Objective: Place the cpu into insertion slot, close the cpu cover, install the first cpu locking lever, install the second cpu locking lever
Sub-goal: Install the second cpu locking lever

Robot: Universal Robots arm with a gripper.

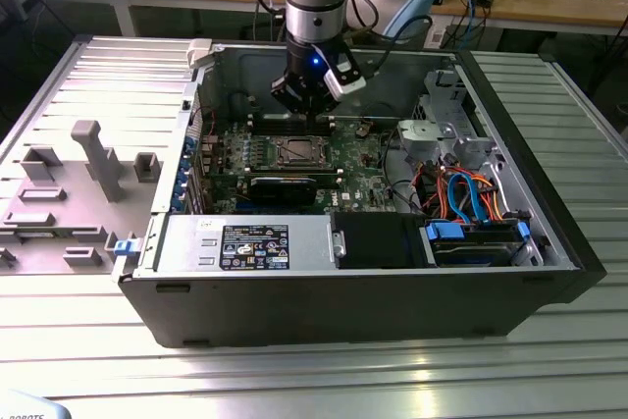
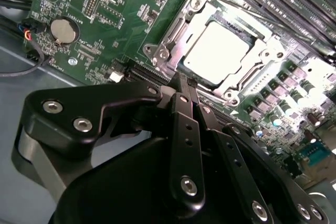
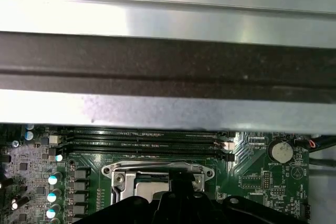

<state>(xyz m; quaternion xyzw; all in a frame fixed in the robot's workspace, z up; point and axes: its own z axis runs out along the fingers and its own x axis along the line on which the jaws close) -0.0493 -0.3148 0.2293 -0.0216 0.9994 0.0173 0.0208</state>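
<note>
Black metal comes first: my pincer (image 2: 185, 85) has its two fingers pressed together with nothing between them. The tips hang just above the near edge of the slot (image 2: 223, 51) on the green board (image 2: 105, 24).

Right past my fingertips sits the chip (image 2: 215, 51). It lies flat in the slot, and its shiny grey top glares white in the light. So I think the first job is done. The thin silver cover (image 2: 181, 22) looks down around the chip, with the chip showing through its window. I think the cover is closed too. I cannot tell if the two thin levers at the sides are hooked down. They are too thin and shiny for me to follow.

A bit further on the board is a round silver battery (image 2: 64, 29). Past the slot run long dark rails (image 3: 142, 141) for memory sticks.

In the exterior view, my pincer (image 1: 306, 103) hangs inside the open computer case (image 1: 343, 291), just behind the slot (image 1: 297, 153). At the exterior view's right, blue and orange cables (image 1: 466, 193) curl by the drive. The case rests on a ribbed metal table (image 1: 314, 370). A grey tray (image 1: 59, 193) with blocks lies at the exterior view's left.

In the first wrist view, my own pincer covers the near half of the slot, and the case wall (image 3: 168, 72) blocks what is beyond the board.
</note>
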